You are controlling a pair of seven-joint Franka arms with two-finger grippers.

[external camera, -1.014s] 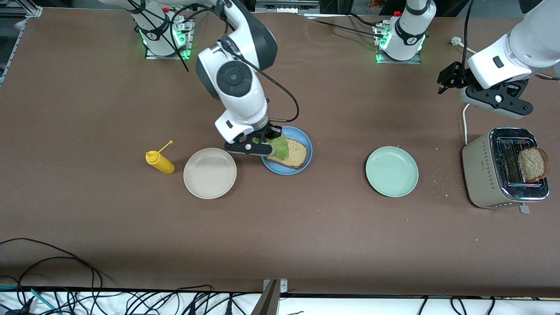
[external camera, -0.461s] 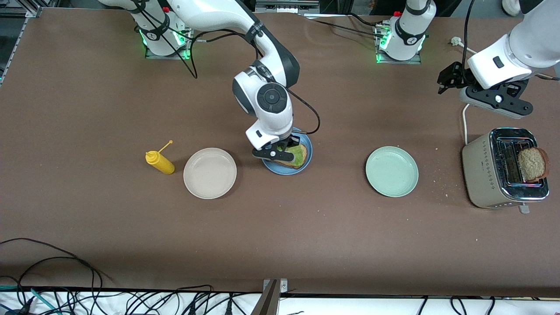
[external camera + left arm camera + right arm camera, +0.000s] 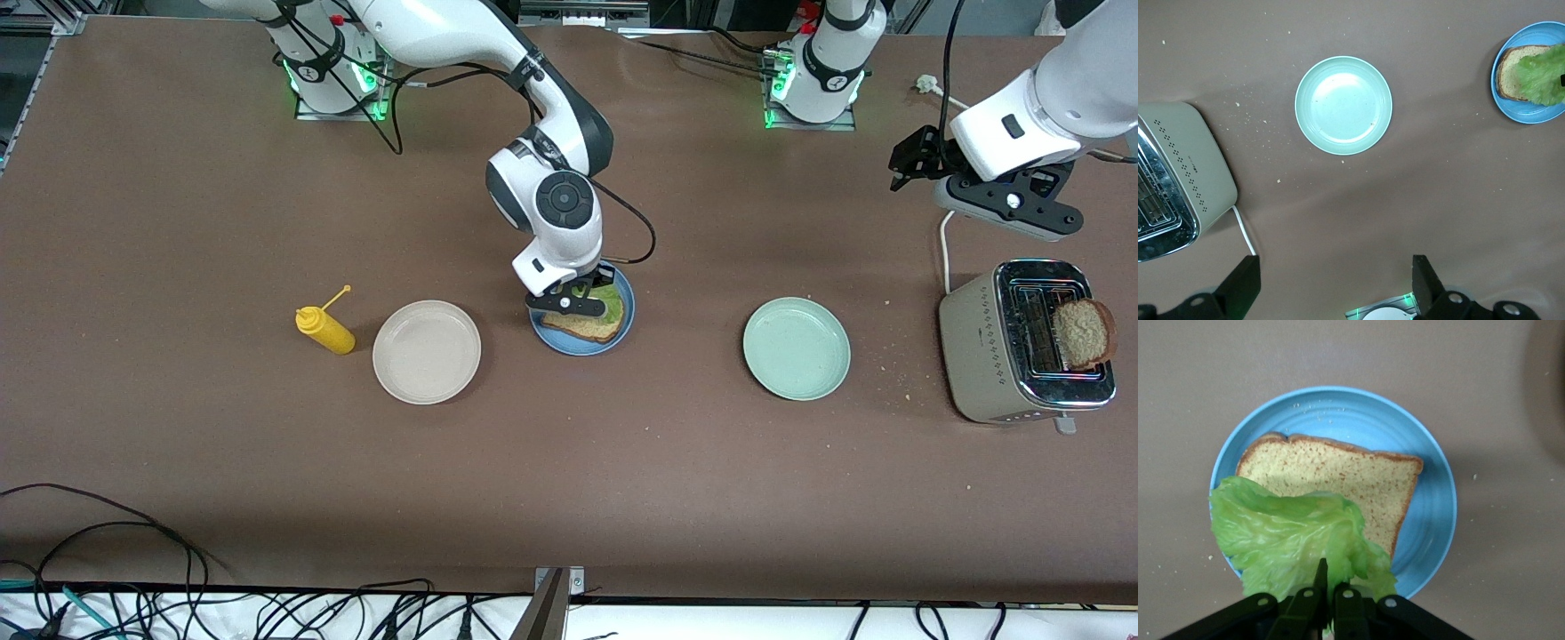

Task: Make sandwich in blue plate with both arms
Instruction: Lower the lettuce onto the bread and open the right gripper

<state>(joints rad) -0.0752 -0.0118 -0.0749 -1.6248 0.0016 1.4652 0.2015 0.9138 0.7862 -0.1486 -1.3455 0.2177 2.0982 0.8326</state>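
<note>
Front view: a wide brown table [image 3: 178,462] runs from edge to edge, with loose black cables along its near edge and two white pedestals with green lights along the edge where the arms are mounted. Near the middle sits the blue plate [image 3: 622,333] with one bread slice [image 3: 582,327] on it. The right gripper [image 3: 582,300] is over this plate, clenched on a green lettuce leaf [image 3: 612,305] that lies over the bread. A beige plate [image 3: 427,351] and a yellow squeeze bottle [image 3: 325,330] stand toward the right arm's end. A pale green plate [image 3: 797,348] and a toaster [image 3: 1022,354] holding a second slice [image 3: 1083,333] stand toward the left arm's end. The left gripper [image 3: 909,162] waits in the air near the toaster, fingers spread and empty.

Left wrist view: crumbs dot the brown surface between toaster and green plate.

Right wrist view: closed fingertips [image 3: 1313,600] pinch the lettuce over the bread; crumbs speckle the plate.
</note>
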